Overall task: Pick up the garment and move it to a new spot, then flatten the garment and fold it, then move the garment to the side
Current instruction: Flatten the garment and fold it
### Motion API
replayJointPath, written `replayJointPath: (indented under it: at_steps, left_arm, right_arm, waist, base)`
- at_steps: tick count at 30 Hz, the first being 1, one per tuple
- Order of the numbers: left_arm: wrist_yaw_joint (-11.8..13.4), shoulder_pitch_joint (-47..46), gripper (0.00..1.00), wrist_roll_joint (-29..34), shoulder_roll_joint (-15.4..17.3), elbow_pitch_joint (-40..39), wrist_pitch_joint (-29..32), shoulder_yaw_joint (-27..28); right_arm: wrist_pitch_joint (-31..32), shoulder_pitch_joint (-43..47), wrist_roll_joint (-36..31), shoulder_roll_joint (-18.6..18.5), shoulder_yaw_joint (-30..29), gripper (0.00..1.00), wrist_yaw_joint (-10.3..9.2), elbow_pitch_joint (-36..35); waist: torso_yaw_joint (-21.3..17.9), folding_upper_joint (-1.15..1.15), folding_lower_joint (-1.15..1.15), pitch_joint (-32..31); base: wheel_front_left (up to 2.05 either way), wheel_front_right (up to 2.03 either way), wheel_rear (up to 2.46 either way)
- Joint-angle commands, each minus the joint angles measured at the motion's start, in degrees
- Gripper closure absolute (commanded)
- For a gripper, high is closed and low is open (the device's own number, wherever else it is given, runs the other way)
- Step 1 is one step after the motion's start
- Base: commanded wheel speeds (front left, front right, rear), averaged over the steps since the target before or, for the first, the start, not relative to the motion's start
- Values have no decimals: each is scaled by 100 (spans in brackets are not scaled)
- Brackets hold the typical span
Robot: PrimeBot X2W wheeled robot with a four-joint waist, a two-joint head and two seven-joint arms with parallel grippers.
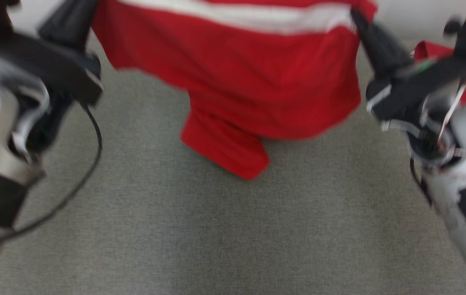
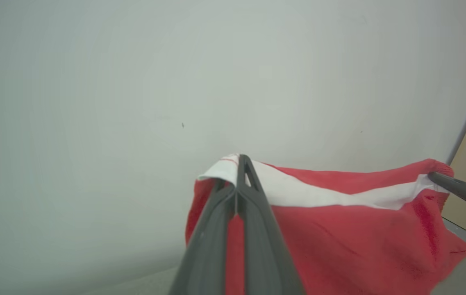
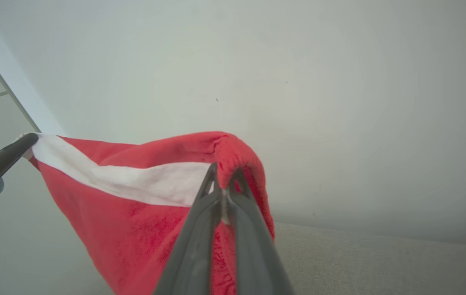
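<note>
Gripping garment (image 1: 257,82) by top corners with left fingers (image 2: 255,213) and right fingers (image 3: 200,229), pinched shut. Lifted; yet to lay down, flatten, fold, move aside.

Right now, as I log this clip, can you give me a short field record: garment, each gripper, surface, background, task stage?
garment: red with a white stripe, held up and spread between both grippers, lower part hanging
left gripper: shut on one top corner, at the stripe
right gripper: shut on the other top corner
grey surface: below the garment; cannot tell whether the hem touches it
wall: plain, pale, behind the garment
stage: picked up, not yet laid flat or folded
picture quality: head view blurred
</note>
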Motion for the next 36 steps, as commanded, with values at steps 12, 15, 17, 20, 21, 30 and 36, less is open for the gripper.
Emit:
replayJointPath:
  at_steps: [12, 15, 17, 20, 21, 30, 36]
  left_arm:
    - [7, -2911, 100, -655, 535, 897, 33, -915]
    - [7, -3411, 100, -833, 608, 1085, -7, -1078]
    - [9, -3695, 100, -929, 634, 1196, -39, -1197]
    - [9, -4028, 100, -1033, 584, 1351, -100, -1356]
    - [9, -4128, 100, -1036, 574, 1386, -107, -1450]
    - [9, -4490, 100, -1332, 511, 1605, -346, -2014]
    - [9, -4209, 100, -1728, 515, 1581, -693, -2290]
  right_arm:
    - [190, -3117, 490, 464, -29, 100, -11, 1709]
    - [178, -3603, 509, 461, 1, 100, -11, 2005]
    - [155, -3874, 479, 430, 64, 100, -11, 2132]
    - [122, -4199, 452, 388, 149, 100, -11, 2287]
    - [131, -4296, 437, 365, 192, 100, -11, 2325]
    - [5, -4613, 556, 238, 448, 100, -11, 2490]
    - [-117, -4249, 775, -3, 673, 100, -11, 2366]
  waist:
    - [-270, -1, -1, 1335]
    - [-278, -1, -1, 1418]
    - [-270, -1, -1, 1464]
    - [-251, -1, -1, 1523]
    - [-242, -1, -1, 1547]
    - [-212, -1, -1, 1668]
    - [-165, -1, -1, 1667]
  base:
    - [0, 0, 0]
    - [0, 0, 0]
    - [0, 0, 0]
    - [0, 0, 0]
    - [0, 0, 0]
    - [0, 0, 0]
    - [0, 0, 0]
